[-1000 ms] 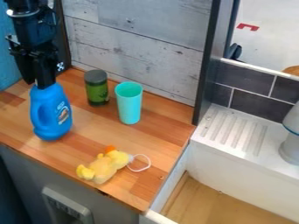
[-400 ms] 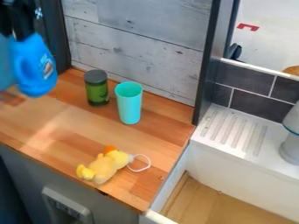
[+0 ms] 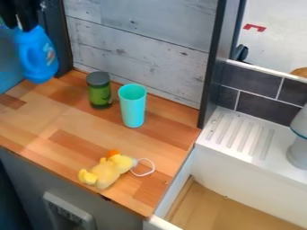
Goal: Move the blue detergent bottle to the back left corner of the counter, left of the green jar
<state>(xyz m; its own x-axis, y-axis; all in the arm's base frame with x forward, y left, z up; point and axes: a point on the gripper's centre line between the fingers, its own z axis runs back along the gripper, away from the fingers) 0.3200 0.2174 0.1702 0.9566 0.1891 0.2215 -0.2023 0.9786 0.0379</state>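
Observation:
My gripper (image 3: 25, 26) is at the upper left of the camera view, shut on the top of a blue detergent bottle (image 3: 37, 56). The bottle hangs upright, raised above the back left of the wooden counter (image 3: 90, 130). To its right stand a green jar with a dark lid (image 3: 99, 91) and, beside that, a turquoise cup (image 3: 132, 107). A yellow plush duck (image 3: 107, 170) with a white cord loop lies near the counter's front edge.
A grey wood-plank wall (image 3: 138, 49) rises behind the counter, with a dark post (image 3: 214, 63) at its right end. Beyond the post are a white ribbed drainboard (image 3: 243, 134), a grey-white object (image 3: 299, 143) at the right edge and a low dark tiled wall (image 3: 255, 92).
The blue bottle has risen off the counter with my gripper, moving up and slightly left. The jar, cup and duck have not moved.

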